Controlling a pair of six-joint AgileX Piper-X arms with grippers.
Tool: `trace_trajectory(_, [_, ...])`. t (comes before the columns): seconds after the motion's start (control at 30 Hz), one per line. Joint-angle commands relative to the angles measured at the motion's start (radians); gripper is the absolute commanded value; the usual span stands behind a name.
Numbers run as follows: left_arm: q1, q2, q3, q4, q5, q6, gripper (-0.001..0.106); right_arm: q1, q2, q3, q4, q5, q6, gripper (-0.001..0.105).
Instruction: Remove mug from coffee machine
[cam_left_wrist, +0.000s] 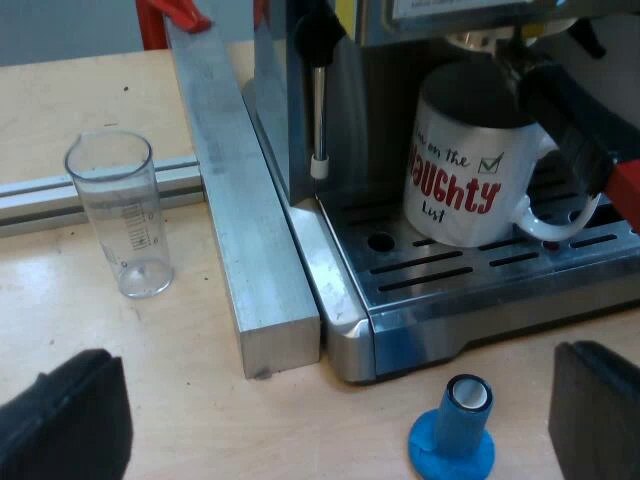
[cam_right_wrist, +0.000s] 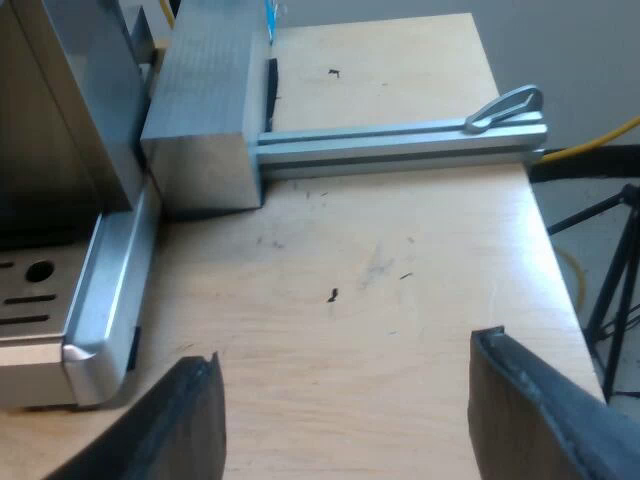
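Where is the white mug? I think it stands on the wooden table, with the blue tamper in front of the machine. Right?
No. The left wrist view shows the mug standing on the espresso machine's drip tray, not the wooden table. The blue tamper is in front of the machine.

The mug (cam_left_wrist: 470, 170) sits hemmed in on the drip tray (cam_left_wrist: 480, 275) — the steam wand (cam_left_wrist: 318, 110) hangs at 1 side, the holder's dark handle (cam_left_wrist: 565, 125) crosses close over the mug's loop. The blue tamper (cam_left_wrist: 452, 440) stands on the table (cam_left_wrist: 180, 400) just before the tray. Past the tray's corner the table lies bare up to a metal rail (cam_right_wrist: 400, 140).
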Motion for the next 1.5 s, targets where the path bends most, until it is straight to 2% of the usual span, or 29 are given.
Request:
trace_trajectory(0.03, [-0.005, -0.08, -0.021, -0.021, 0.049, -0.045, 0.086, 0.03, 0.047, -0.037, -0.007, -0.031, -0.008, 0.055])
trace_trajectory(0.37, [-0.005, -0.007, -0.023, -0.154, 0.144, -0.12, 0.086, 0.153, 0.193, -0.131, -0.007, -0.055, -0.059, 0.055])
trace_trajectory(0.53, [-0.076, 0.024, -0.023, -0.185, 0.147, -0.121, 0.086, 0.212, 0.249, -0.142, -0.014, -0.091, -0.075, 0.055])
trace_trajectory(0.73, [-0.184, 0.081, -0.023, -0.212, 0.146, -0.023, 0.086, 0.261, 0.285, -0.142, -0.05, -0.097, -0.075, 0.055])
trace_trajectory(0.8, [-0.2, 0.096, -0.018, -0.234, 0.15, -0.018, 0.086, 0.267, 0.289, -0.142, -0.066, -0.098, -0.075, 0.055])
trace_trajectory(1.07, [-0.203, 0.119, 0.074, -0.348, 0.247, -0.019, 0.086, 0.271, 0.288, -0.097, -0.129, -0.104, -0.075, 0.055])
trace_trajectory(1.1, [-0.203, 0.119, 0.097, -0.39, 0.26, -0.019, 0.086, 0.271, 0.288, -0.09, -0.14, -0.104, -0.075, 0.055])
trace_trajectory(1.2, [-0.203, 0.121, 0.195, -0.519, 0.263, -0.015, 0.086, 0.271, 0.289, -0.036, -0.22, -0.144, -0.075, 0.055])
trace_trajectory(1.33, [-0.203, 0.124, 0.286, -0.605, 0.263, -0.015, 0.086, 0.271, 0.291, -0.001, -0.269, -0.173, -0.075, 0.055])
trace_trajectory(1.37, [-0.203, 0.124, 0.314, -0.615, 0.263, -0.015, 0.086, 0.271, 0.291, 0.036, -0.32, -0.191, -0.075, 0.055])
trace_trajectory(1.5, [-0.203, 0.124, 0.37, -0.615, 0.263, -0.015, 0.086, 0.271, 0.292, 0.084, -0.398, -0.197, -0.075, 0.055])
